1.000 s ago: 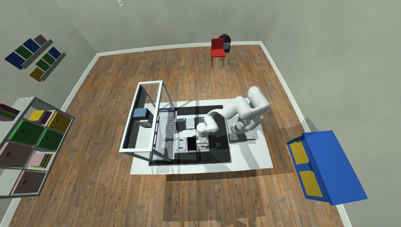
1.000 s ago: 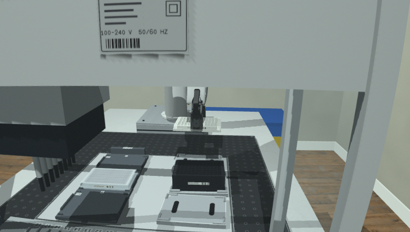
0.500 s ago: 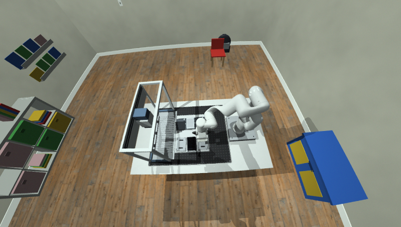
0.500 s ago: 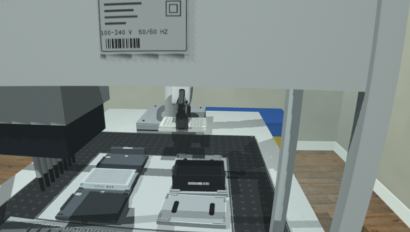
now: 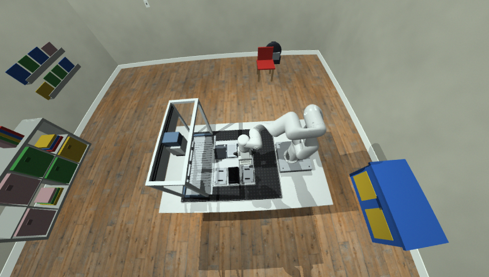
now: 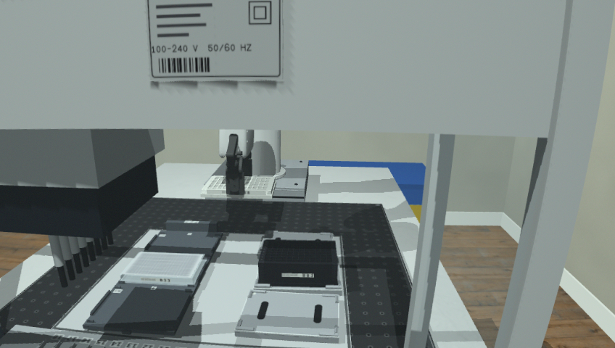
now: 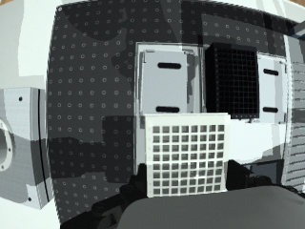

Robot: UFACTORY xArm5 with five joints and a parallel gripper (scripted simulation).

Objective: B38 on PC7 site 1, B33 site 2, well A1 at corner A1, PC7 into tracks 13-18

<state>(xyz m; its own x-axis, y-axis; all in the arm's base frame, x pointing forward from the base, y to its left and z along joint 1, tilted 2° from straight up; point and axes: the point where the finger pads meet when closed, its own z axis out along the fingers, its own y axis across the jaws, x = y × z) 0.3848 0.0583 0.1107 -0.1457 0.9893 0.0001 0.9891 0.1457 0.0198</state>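
My gripper (image 6: 234,174) is shut on B38 (image 6: 238,185), a white 96-well plate, and holds it level, well above the black deck near the arm's base. The plate fills the middle of the wrist view (image 7: 186,153), with nest S1 (image 7: 167,79) standing empty beyond it. B83 (image 6: 297,260), a black deep-well block, sits in nest S2. Nest S3 (image 6: 289,317) is empty. Carrier PC7 (image 6: 151,280) lies on the apron with B33 (image 6: 164,264), a white 384-well plate, on its middle site. The carrier sites on either side of it are empty.
The instrument's pipetting head (image 6: 73,185) with its dark tips hangs over the left of the rails. A grey frame post (image 6: 431,241) stands to the right of the nests. The rails (image 5: 202,157) lie between the carrier and the instrument frame.
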